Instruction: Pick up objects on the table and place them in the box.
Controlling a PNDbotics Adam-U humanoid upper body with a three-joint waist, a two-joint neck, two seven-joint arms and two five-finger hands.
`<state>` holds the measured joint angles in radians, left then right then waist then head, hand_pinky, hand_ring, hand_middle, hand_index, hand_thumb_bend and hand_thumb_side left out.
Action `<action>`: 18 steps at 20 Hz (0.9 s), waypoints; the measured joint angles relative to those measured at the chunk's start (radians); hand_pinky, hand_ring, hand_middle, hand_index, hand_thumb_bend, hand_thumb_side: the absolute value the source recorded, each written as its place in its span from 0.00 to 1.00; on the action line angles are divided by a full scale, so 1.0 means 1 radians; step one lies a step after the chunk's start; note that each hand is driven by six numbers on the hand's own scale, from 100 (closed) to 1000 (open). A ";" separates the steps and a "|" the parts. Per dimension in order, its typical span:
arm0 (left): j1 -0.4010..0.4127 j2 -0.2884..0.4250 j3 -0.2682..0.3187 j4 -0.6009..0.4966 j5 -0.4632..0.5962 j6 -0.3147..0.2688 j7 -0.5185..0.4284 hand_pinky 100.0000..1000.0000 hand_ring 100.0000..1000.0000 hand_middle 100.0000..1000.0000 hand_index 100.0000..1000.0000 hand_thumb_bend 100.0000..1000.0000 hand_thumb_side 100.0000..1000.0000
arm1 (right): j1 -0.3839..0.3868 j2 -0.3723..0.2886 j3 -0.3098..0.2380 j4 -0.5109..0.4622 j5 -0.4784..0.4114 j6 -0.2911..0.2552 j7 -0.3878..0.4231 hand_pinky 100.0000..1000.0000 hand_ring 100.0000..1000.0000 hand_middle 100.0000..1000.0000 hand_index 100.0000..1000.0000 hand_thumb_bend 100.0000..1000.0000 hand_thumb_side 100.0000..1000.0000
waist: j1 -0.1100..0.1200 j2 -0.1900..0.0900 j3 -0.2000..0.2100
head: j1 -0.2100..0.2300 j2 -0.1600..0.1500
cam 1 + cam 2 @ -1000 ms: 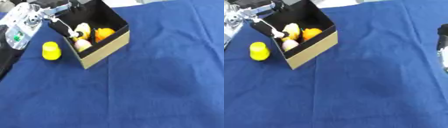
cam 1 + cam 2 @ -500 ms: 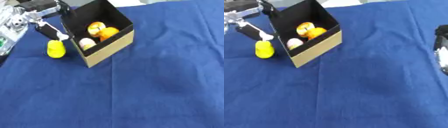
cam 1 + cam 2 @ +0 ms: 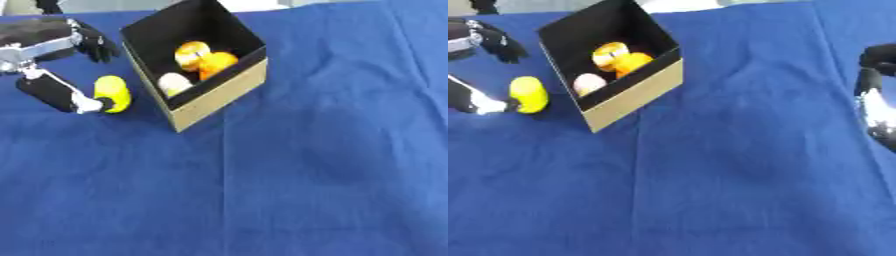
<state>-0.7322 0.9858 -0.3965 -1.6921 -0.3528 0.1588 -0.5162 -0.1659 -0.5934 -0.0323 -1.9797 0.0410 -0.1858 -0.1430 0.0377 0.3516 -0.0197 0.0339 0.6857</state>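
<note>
A yellow object point(image 3: 112, 93) is found on the blue cloth point(image 3: 306, 175) just left of the box point(image 3: 194, 60). It is bracketed by the spread left hand point(image 3: 54, 65), thumb touching, presumably for grasping. The right hand's point(image 3: 877, 95) fingers cannot be judged.
</note>
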 measured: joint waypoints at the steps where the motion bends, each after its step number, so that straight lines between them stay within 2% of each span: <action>1: -0.005 -0.002 0.000 0.016 -0.003 0.008 -0.009 0.78 0.71 0.67 0.83 0.46 0.18 | 0.000 0.000 0.000 0.000 0.000 0.000 0.000 0.70 0.73 0.55 0.69 0.06 0.29 | -0.003 0.000 -0.001 | 0.000 0.000; 6: -0.038 -0.045 0.002 0.135 -0.067 0.021 -0.021 0.81 0.76 0.74 0.85 0.49 0.18 | 0.000 0.009 -0.002 0.000 0.000 0.000 0.000 0.69 0.73 0.55 0.69 0.06 0.30 | -0.006 0.000 -0.006 | 0.006 -0.001; 12: -0.057 -0.094 0.020 0.270 -0.149 0.008 -0.017 0.81 0.76 0.73 0.86 0.48 0.18 | -0.001 0.015 -0.004 0.000 0.000 -0.002 -0.002 0.69 0.73 0.55 0.69 0.06 0.30 | -0.005 0.014 -0.008 | 0.009 -0.010; 18: -0.074 -0.132 0.025 0.349 -0.158 -0.020 -0.031 0.80 0.75 0.72 0.86 0.47 0.20 | -0.003 0.023 -0.004 0.000 0.000 -0.002 -0.003 0.69 0.73 0.55 0.69 0.05 0.30 | -0.003 0.029 -0.017 | 0.013 -0.019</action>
<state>-0.8065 0.8534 -0.3718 -1.3436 -0.5108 0.1392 -0.5477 -0.1690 -0.5709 -0.0364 -1.9797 0.0414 -0.1880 -0.1456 0.0346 0.3809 -0.0365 0.0473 0.6668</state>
